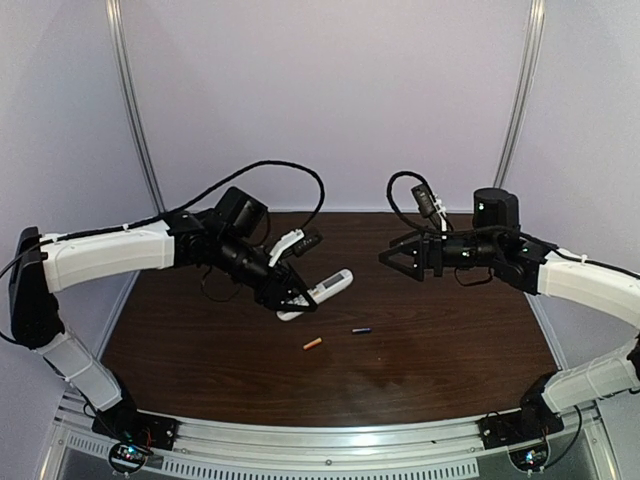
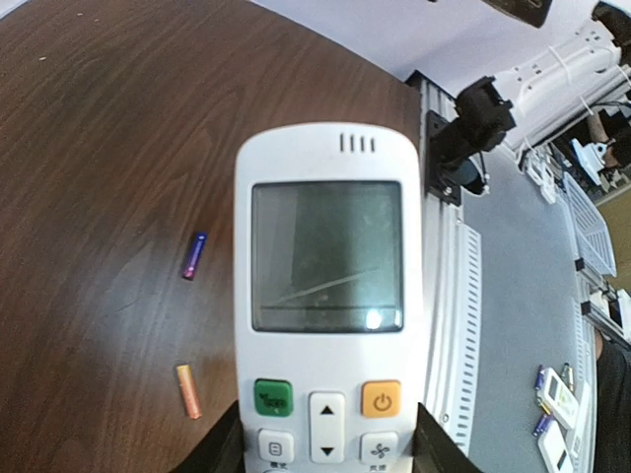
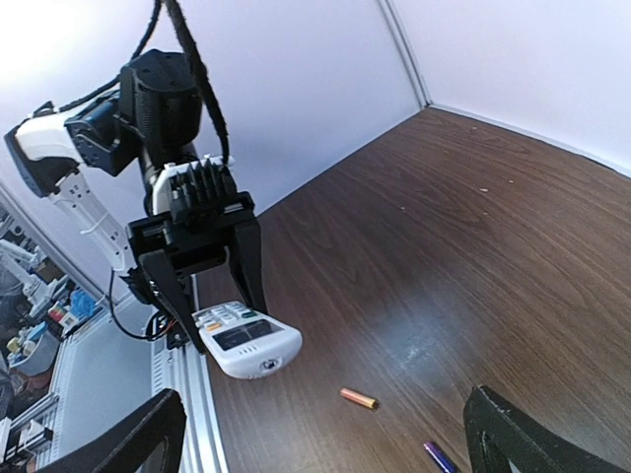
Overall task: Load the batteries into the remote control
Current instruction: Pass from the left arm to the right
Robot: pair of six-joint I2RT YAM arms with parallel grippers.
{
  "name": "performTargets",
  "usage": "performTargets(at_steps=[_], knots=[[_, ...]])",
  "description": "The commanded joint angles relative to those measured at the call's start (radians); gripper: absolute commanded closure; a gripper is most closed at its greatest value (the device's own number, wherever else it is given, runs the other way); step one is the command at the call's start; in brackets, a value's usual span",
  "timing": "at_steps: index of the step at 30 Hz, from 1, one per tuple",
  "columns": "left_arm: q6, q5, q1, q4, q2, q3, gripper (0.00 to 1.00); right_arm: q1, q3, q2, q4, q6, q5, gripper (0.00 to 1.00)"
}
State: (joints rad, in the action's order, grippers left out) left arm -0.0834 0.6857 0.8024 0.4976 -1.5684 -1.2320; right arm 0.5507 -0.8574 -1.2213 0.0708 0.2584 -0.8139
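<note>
While the dark wooden table [image 1: 200, 370] bore both batteries loose near its middle, the task stood at an early step: the handset had been lifted and presented, and nothing had been loaded. The left arm [image 1: 110, 255] reached in from its side and the right arm [image 1: 590, 280] from the other, their ends well apart above the table. The left gripper [image 1: 288, 293] was clenched on the lower, button end of the remote control [image 1: 328, 288], one finger on each long edge, and held it raised off the surface with the screen end pointing away. The right gripper [image 1: 402, 262] hung released and empty, jaws spread wide, facing the handset across the gap. The left wrist view showed the handset's screen and buttons; the battery recess in its back was hidden in every view, so whether it lay uncovered could not be told. The orange battery [image 1: 313, 343] lay flat just below the held handset, and the purple-blue battery [image 1: 361, 330] lay near it towards the right arm, the two apart and untouched. The next move would probably call for the free gripper to descend on one of these thin cylinders, closing finely across it, while the handset was turned to expose its back.
</note>
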Motion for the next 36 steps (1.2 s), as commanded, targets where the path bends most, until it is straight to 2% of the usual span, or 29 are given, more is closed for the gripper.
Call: performTargets(at_steps=[1, 4, 10, 13, 19, 23, 30, 36], knots=[[0.047, 0.122, 0.028, -0.044, 0.023, -0.022, 0.74, 0.054, -0.023, 0.043, -0.001, -0.028, -0.122, 0.0], [0.063, 0.163, 0.048, -0.045, 0.035, -0.034, 0.74, 0.097, -0.047, 0.054, -0.062, -0.077, -0.132, 0.0], [0.06, 0.21, 0.072, -0.096, 0.062, -0.037, 0.73, 0.138, -0.054, 0.035, -0.074, -0.01, -0.132, 0.0], [0.045, 0.217, 0.072, -0.135, 0.069, -0.029, 0.73, 0.155, -0.058, 0.004, -0.039, 0.034, -0.12, 0.01], [0.015, 0.217, 0.072, -0.191, 0.057, -0.018, 0.73, 0.175, -0.018, -0.034, 0.142, 0.19, -0.152, 0.07], [0.004, 0.208, 0.073, -0.21, 0.048, -0.008, 0.73, 0.193, -0.017, -0.041, 0.166, 0.211, -0.151, 0.11], [-0.022, 0.21, 0.073, -0.257, 0.031, -0.003, 0.73, 0.218, -0.002, -0.087, 0.222, 0.266, -0.168, 0.32], [-0.03, 0.205, 0.073, -0.275, 0.012, -0.003, 0.73, 0.221, -0.001, -0.095, 0.263, 0.304, -0.172, 0.39]])
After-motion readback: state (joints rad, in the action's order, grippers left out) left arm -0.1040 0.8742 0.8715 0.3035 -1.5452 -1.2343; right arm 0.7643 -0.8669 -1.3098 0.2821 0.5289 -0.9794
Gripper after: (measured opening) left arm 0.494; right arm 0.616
